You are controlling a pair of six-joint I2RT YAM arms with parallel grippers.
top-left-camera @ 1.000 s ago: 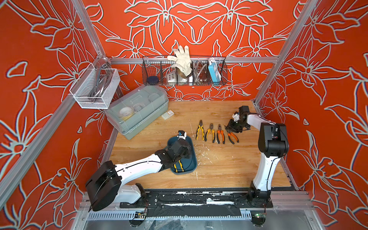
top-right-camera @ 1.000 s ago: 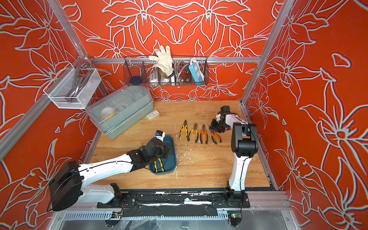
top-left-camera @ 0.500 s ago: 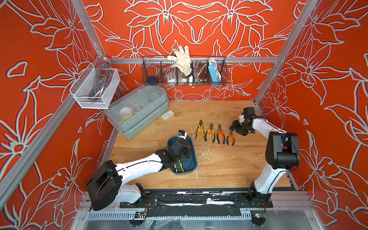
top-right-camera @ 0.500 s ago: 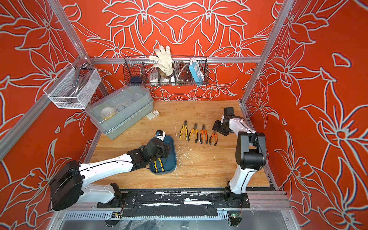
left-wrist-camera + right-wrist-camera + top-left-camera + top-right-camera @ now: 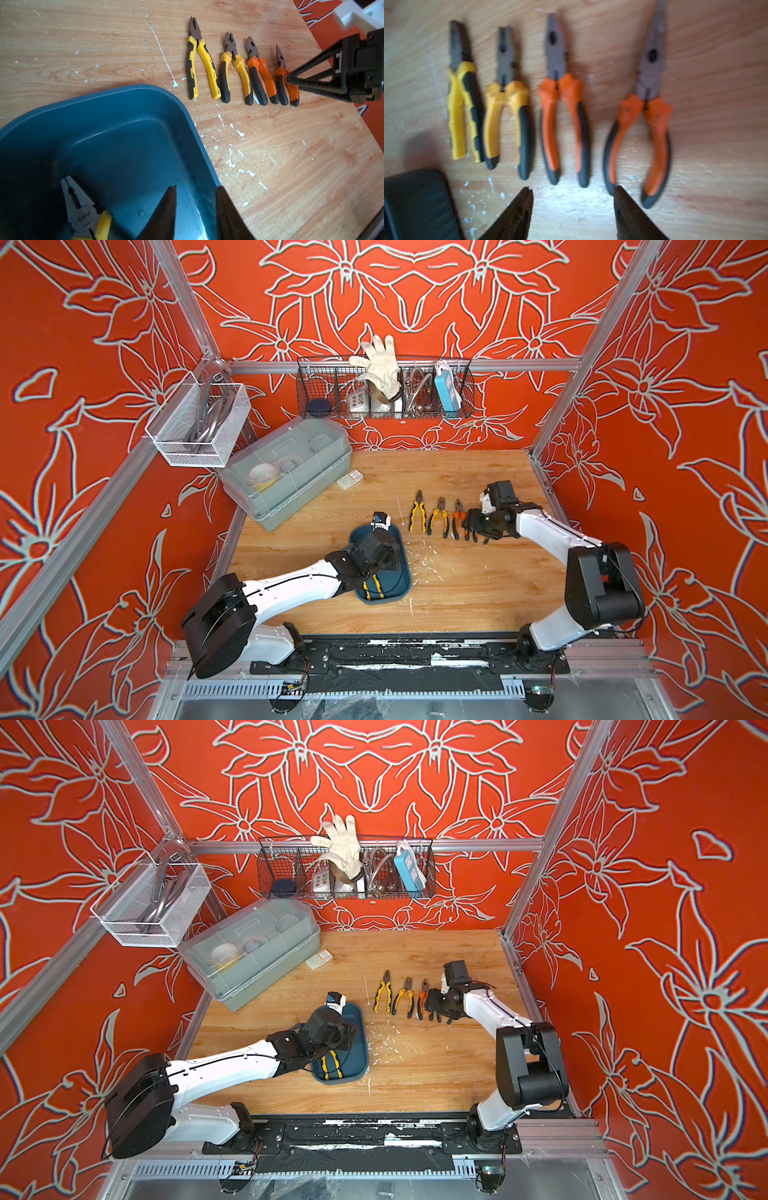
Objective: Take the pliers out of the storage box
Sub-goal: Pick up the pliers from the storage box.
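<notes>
The tray (image 5: 124, 135) sits near the middle of the table (image 5: 457, 593), a little toward 6 o'clock. The left gripper (image 5: 196, 188) is over it with its fingers (image 5: 164, 214) only narrowly apart. One finger is inside the tray and one outside, and they clamp the side wall that faces 3 o'clock. One pair of pliers (image 5: 81, 209) with yellow handles lies inside, at the tray's 6 o'clock end, its grey nose pointing along the tray floor. It is apart from the fingers.

Four more pliers lie on the wood at about 2 o'clock from the tray. They form a row running from 9 to 3 o'clock, with noses toward 12 and handles toward 6. Counting from the 9 o'clock end, these are the yellow-and-black pair (image 5: 463, 99), the amber-and-black pair (image 5: 506, 116), the orange pair (image 5: 562, 116) and the long-nosed orange pair (image 5: 645, 116).

The right gripper (image 5: 573, 188) hangs over the 3 o'clock end of that row, above the handle ends of the two orange pairs. Its fingers (image 5: 633, 218) are spread wide and hold nothing. One fingertip lies right at a handle end of the long-nosed pair, but the wrist view is too blurred to tell whether it touches.
</notes>
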